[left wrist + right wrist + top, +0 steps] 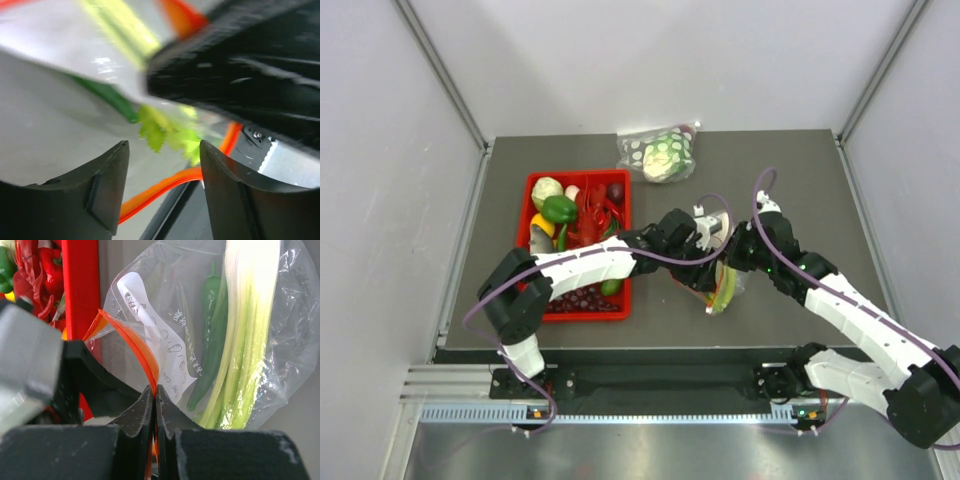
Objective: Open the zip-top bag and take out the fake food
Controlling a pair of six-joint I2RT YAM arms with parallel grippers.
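Centrally, zip-top bag (720,285): is right of the red tray (580,315), near the table's front edge, where both claws meet; whether it lies flat or hangs lifted I cannot tell.
Right gripper (155,395): jaws pressed together, pinching the bag's orange zip strip (132,342), which runs down between the fingertips; the bag's body spreads beyond them.
Left gripper (164,150): jaws apart with a clear gap and nothing gripped; blurred bag film and leafy green tips show just beyond the gap.
Celery-like stalk (247,315): inside the bag, long, pale green and white, along the side far from the zip corner.
Slim green vegetable piece (212,340): inside, just beside the stalk.
White label (145,315): on the film, near the zip strip.
Edges: the tray's red wall stands just beside the bag's zip corner; bare table opens to the right and behind.
Surface: grey table (800,170), matte.
Dotted bag (660,152): at the far edge, well apart.
Room: pale wall panels on three sides.
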